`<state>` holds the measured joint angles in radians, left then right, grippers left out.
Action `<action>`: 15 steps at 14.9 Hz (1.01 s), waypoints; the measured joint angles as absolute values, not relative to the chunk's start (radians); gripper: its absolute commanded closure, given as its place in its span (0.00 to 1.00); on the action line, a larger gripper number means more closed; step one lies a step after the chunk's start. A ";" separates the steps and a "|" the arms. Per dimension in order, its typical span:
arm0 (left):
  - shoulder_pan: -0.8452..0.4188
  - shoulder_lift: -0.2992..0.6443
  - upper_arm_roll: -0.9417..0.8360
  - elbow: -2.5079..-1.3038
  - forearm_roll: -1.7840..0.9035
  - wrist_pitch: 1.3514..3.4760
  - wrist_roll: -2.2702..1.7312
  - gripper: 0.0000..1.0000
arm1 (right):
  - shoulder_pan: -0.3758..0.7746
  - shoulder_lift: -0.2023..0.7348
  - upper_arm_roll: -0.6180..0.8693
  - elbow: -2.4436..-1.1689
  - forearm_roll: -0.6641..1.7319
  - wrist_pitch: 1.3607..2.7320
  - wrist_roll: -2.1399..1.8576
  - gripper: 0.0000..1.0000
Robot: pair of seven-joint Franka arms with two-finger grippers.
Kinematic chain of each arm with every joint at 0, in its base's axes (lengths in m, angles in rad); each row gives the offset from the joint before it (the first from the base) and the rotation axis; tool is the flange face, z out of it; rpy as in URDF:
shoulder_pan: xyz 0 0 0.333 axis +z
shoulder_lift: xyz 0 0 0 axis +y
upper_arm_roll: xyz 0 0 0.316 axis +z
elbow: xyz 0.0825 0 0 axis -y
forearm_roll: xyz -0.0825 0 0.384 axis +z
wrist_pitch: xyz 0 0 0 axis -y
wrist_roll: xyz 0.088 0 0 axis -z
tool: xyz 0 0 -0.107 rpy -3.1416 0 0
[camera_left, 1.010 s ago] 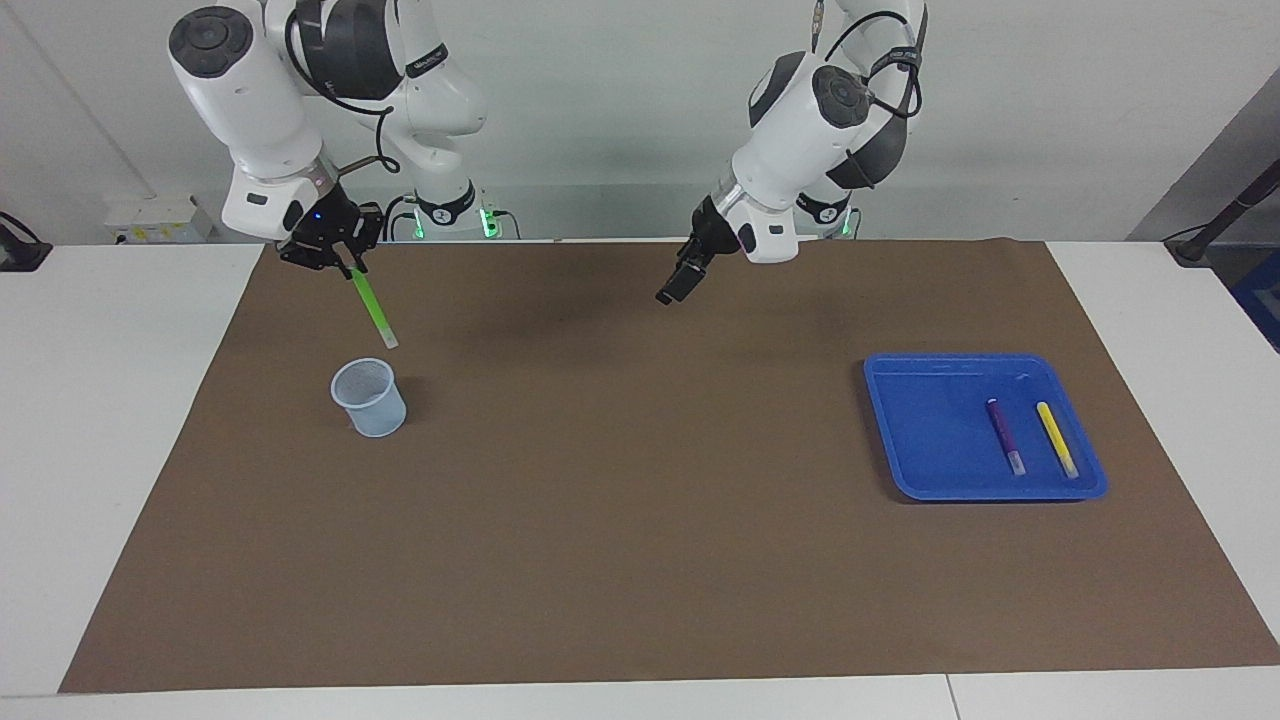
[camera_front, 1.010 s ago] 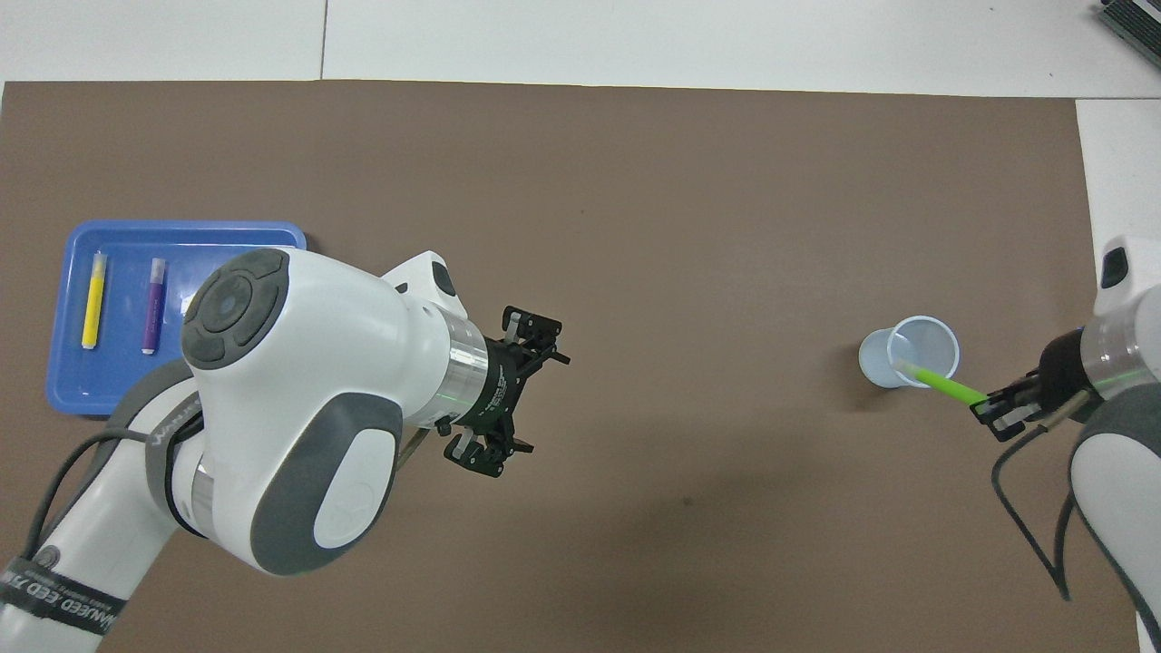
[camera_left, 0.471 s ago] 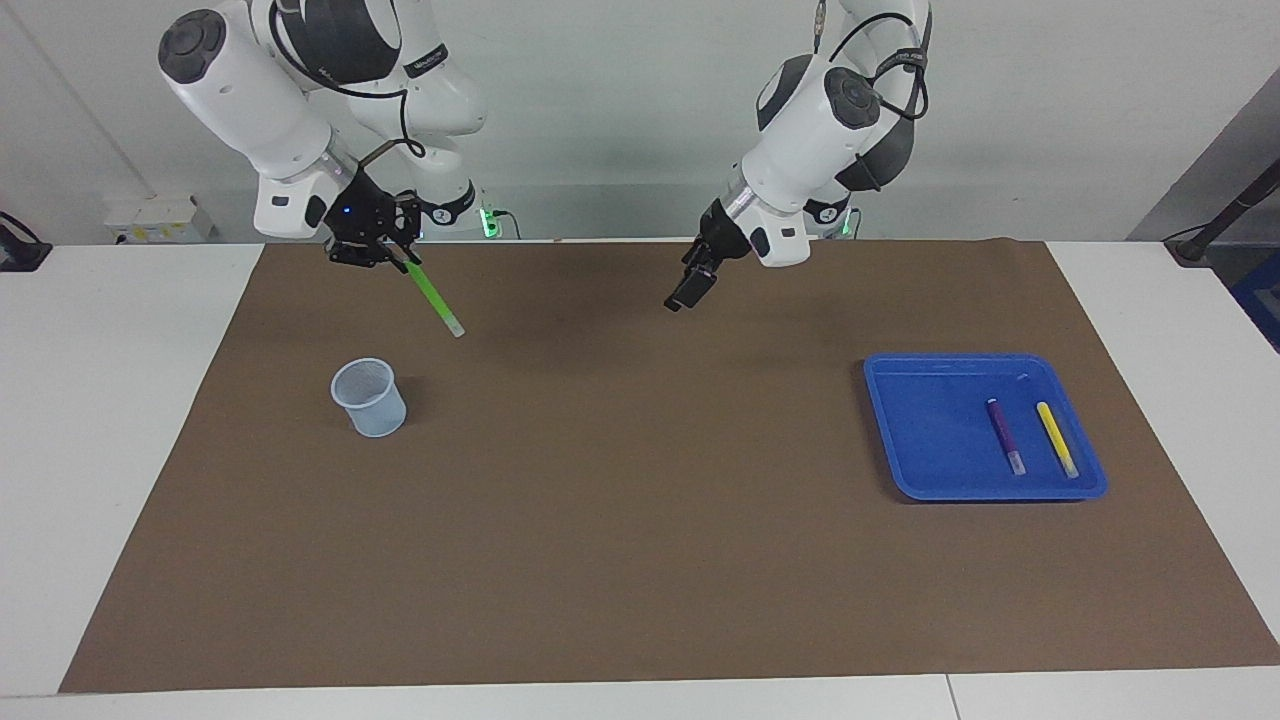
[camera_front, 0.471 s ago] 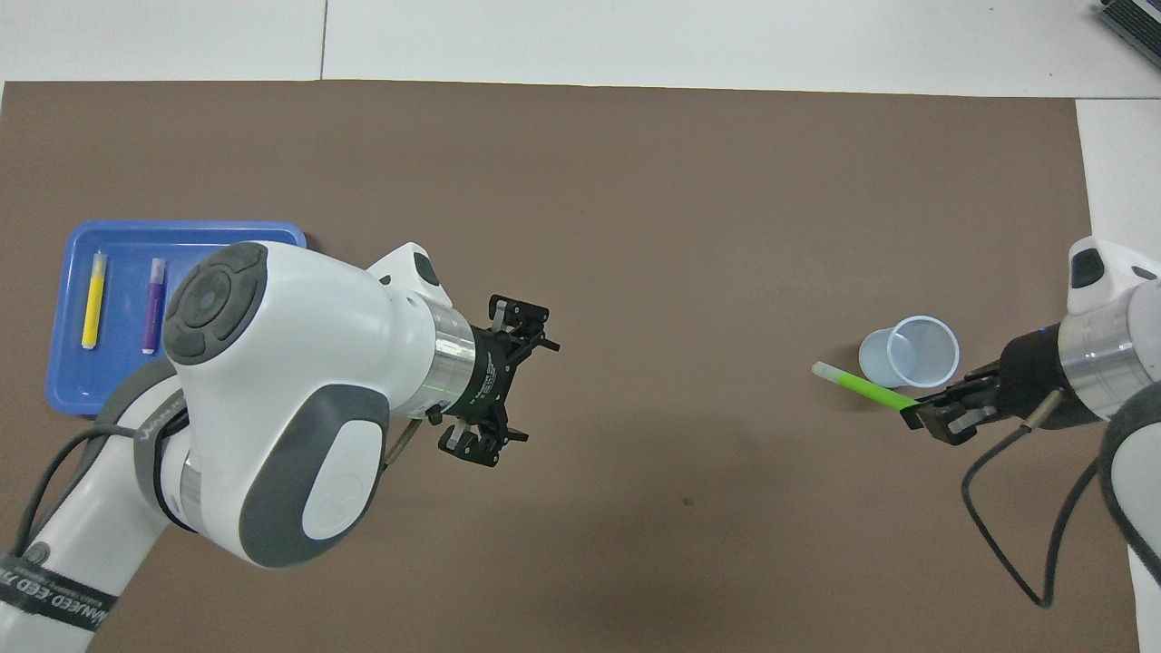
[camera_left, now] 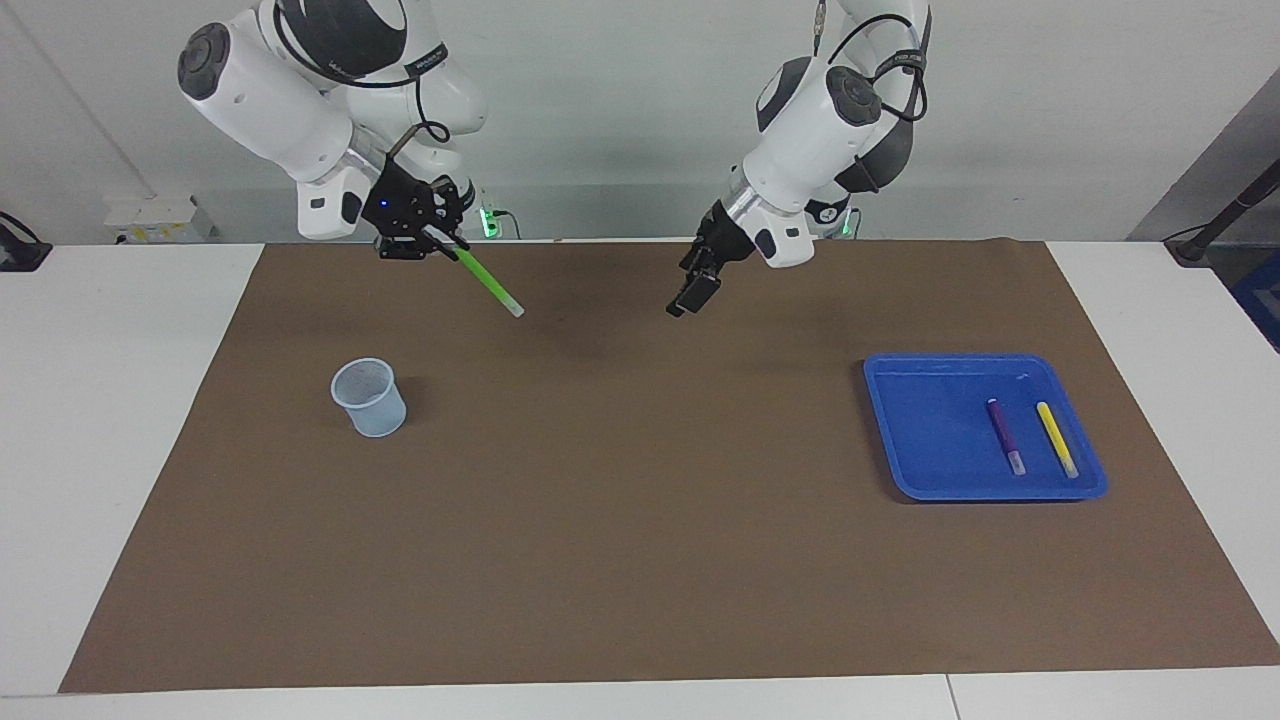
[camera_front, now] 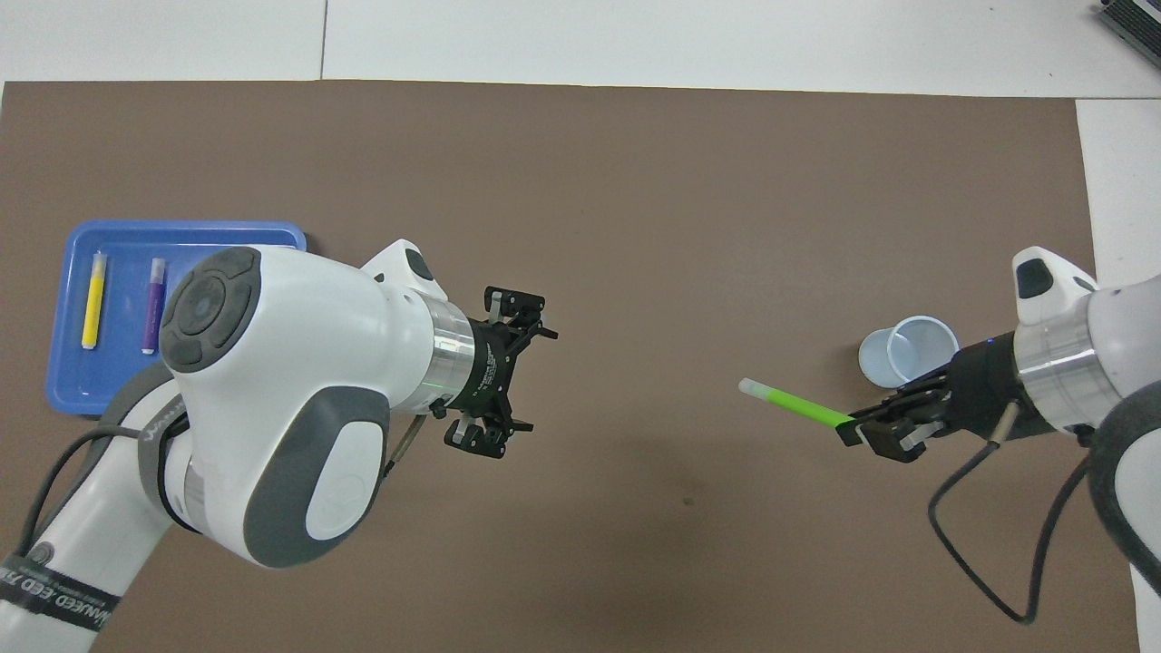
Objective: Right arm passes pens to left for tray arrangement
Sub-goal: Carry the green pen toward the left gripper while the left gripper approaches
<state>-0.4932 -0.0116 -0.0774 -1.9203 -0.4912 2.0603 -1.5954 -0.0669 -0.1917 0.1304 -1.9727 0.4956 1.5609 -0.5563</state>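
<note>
My right gripper (camera_left: 440,243) (camera_front: 857,424) is shut on the bright green pen (camera_left: 488,283) (camera_front: 798,406), held in the air over the brown mat, its pale cap end pointing toward my left gripper. My left gripper (camera_left: 690,290) (camera_front: 508,372) hangs open and empty over the middle of the mat, a gap away from the pen's tip. The blue tray (camera_left: 930,440) (camera_front: 68,381) lies toward the left arm's end of the table. In it the purple pen (camera_left: 1005,435) (camera_front: 152,306) and the yellow pen (camera_left: 1056,438) (camera_front: 92,300) lie side by side.
A small translucent pale-blue cup (camera_left: 369,398) (camera_front: 907,352) stands upright on the brown mat (camera_left: 640,560) toward the right arm's end, below and beside the right gripper. White table surface borders the mat on three sides.
The right gripper has carried the green pen away from above the cup toward the middle of the table and tilted it flatter. The left gripper has shifted only slightly.
</note>
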 measured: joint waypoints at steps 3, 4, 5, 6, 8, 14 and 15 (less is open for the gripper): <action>-0.506 -0.012 -0.081 -1.920 -0.492 2.083 -1.632 0.01 | -0.055 -0.196 0.132 -1.986 0.566 1.549 -0.558 1.00; -0.520 -0.012 -0.082 -1.921 -0.492 2.102 -1.654 0.02 | -0.054 -0.197 0.132 -1.990 0.584 1.548 -0.564 1.00; -0.540 -0.011 -0.083 -1.921 -0.492 2.124 -1.685 0.04 | -0.053 -0.199 0.132 -1.995 0.605 1.545 -0.576 1.00; -0.562 -0.011 -0.085 -1.921 -0.492 2.140 -1.717 0.06 | -0.049 -0.199 0.132 -1.999 0.620 1.540 -0.585 1.00; -0.604 -0.011 -0.086 -1.921 -0.492 2.155 -1.776 0.06 | -0.044 -0.200 0.132 -2.004 0.653 1.528 -0.599 1.00; -0.696 -0.011 -0.087 -1.920 -0.492 2.200 -1.879 0.06 | -0.043 -0.202 0.132 -2.015 0.718 1.526 -0.659 1.00; -0.714 -0.011 -0.087 -1.920 -0.492 2.219 -1.899 0.06 | -0.043 -0.202 0.132 -2.015 0.733 1.524 -0.669 1.00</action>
